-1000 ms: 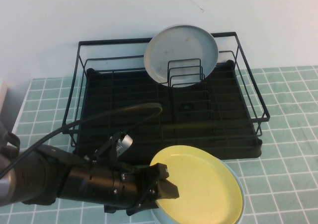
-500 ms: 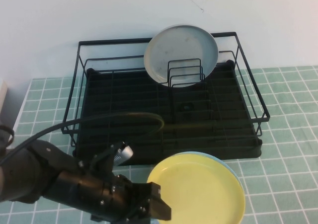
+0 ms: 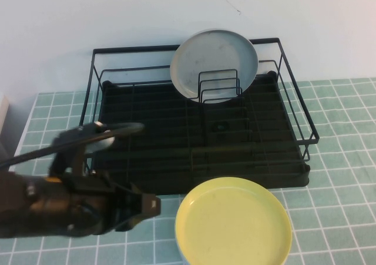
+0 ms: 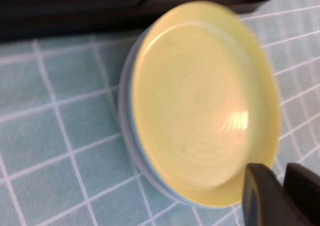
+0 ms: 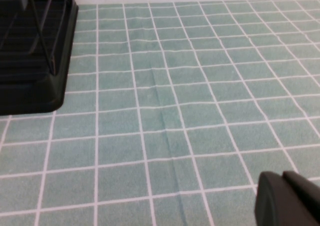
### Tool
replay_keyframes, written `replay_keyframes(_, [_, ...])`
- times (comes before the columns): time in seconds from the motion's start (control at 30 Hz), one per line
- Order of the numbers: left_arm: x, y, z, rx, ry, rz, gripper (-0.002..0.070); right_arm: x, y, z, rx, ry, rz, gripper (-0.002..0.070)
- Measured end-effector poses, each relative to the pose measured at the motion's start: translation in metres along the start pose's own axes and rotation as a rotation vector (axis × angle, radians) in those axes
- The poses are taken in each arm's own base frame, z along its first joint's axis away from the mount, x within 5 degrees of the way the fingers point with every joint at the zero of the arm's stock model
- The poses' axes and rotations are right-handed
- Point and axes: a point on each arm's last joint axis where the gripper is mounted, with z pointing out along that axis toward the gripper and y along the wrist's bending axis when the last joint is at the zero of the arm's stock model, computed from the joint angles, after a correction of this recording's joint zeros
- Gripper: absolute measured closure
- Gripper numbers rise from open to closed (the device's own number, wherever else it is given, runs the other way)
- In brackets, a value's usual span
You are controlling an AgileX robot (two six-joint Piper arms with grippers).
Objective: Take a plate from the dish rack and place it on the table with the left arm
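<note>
Left claw: your left claw [image 3: 147, 205] is raised above the near left of the table, just left of the yellow plate and apart from it. It holds nothing. In the left wrist view its two dark fingers [image 4: 262, 196] show at the frame corner with a slim gap between them, close together but not gripping.

Left arm: the dark arm [image 3: 53, 209] reaches in from the near left edge, and a black cable [image 3: 76, 138] loops above it.

Plate: the pale yellow plate [image 3: 234, 222] lies flat on the table, just in front of the dish rack. The left wrist view shows it stacked on a light blue plate [image 4: 131, 136], whose rim peeks out underneath.

Dish rack: the black wire dish rack [image 3: 194, 130] stands behind the yellow plate. A grey-white plate [image 3: 214, 62] leans upright at the back, by the small plate holder [image 3: 219, 87].

Table: you see pale green tiles with white grout [image 3: 346, 183].

Right claw: only a dark tip of the right claw [image 5: 289, 198] shows in the right wrist view, above bare tiles beside the rack's corner. You cannot tell how its fingers stand.
</note>
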Motion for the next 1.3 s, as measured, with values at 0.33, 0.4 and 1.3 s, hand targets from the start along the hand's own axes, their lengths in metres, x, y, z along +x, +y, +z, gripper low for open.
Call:
replay_keyframes(0.33, [0.028,-0.033,-0.097,0.048,-0.249,0.392,0.0673,0.0,0.0,0.0,0.0,0.0,0.0,0.0678])
replay_keyframes(0.4, [0.037,-0.034,-0.114,0.019,-0.292,0.483,0.0673,0.0,0.0,0.0,0.0,0.0,0.0,0.0678])
replay_keyframes(1.3, [0.06,-0.02,-0.16,-0.262,-0.429,0.817,0.0677,0.0,0.0,0.0,0.0,0.0,0.0,0.0678])
